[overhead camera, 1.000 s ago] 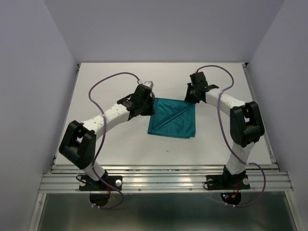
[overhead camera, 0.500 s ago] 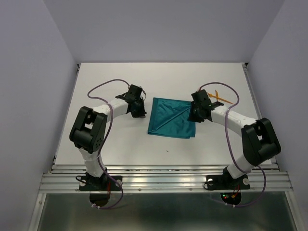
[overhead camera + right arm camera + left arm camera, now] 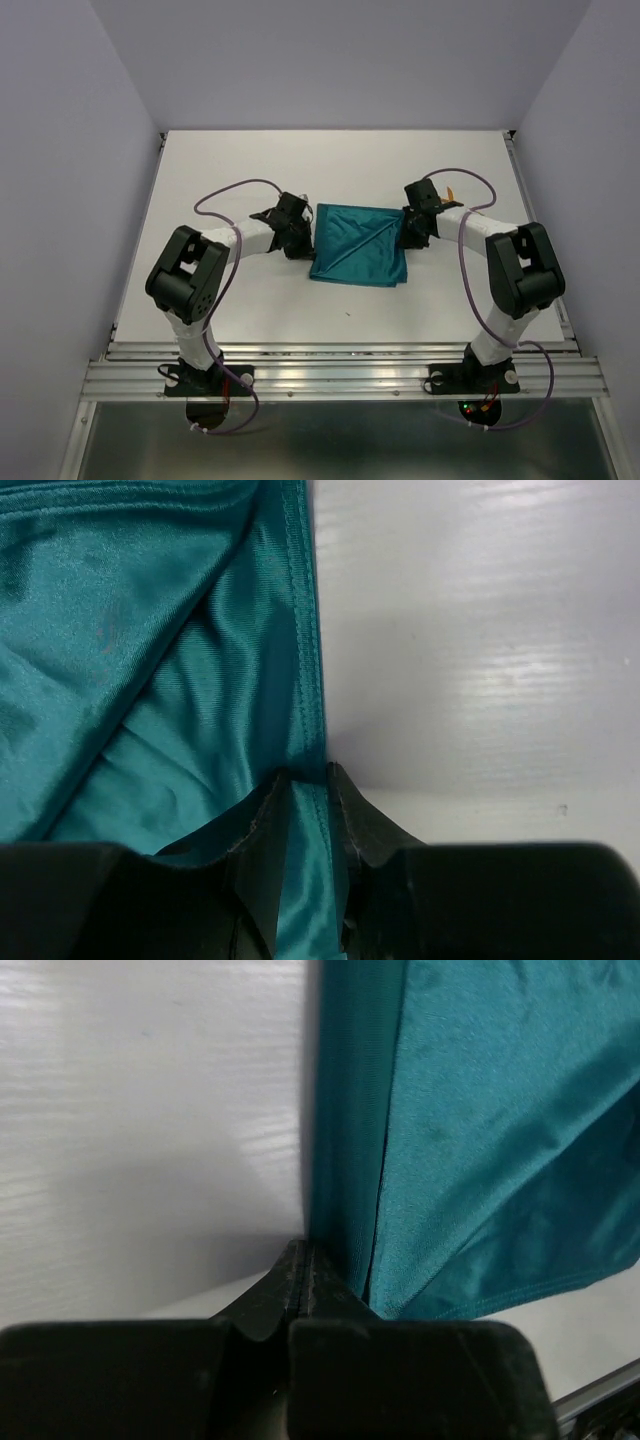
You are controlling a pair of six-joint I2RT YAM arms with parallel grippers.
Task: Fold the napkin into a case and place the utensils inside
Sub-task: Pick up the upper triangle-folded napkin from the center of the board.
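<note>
The teal napkin (image 3: 358, 246) lies folded flat at mid-table, with a diagonal flap edge across it. At its left edge sits my left gripper (image 3: 301, 233), low on the table. In the left wrist view this left gripper (image 3: 305, 1252) is shut, its tips beside the napkin (image 3: 480, 1140) with nothing between them. My right gripper (image 3: 409, 232) is at the right edge. In the right wrist view the right gripper (image 3: 310, 772) is open, its jaws astride the hem of the napkin (image 3: 150, 650). Of the utensils (image 3: 452, 192), only an orange tip shows behind the right arm.
The white table (image 3: 250, 290) is bounded by a metal rail (image 3: 340, 375) at the near edge and by lilac walls on three sides. Purple cables loop over both arms.
Both grippers have come down from the napkin's far corners to its side edges. The right arm now covers most of the orange utensils. The right jaws have widened a little.
</note>
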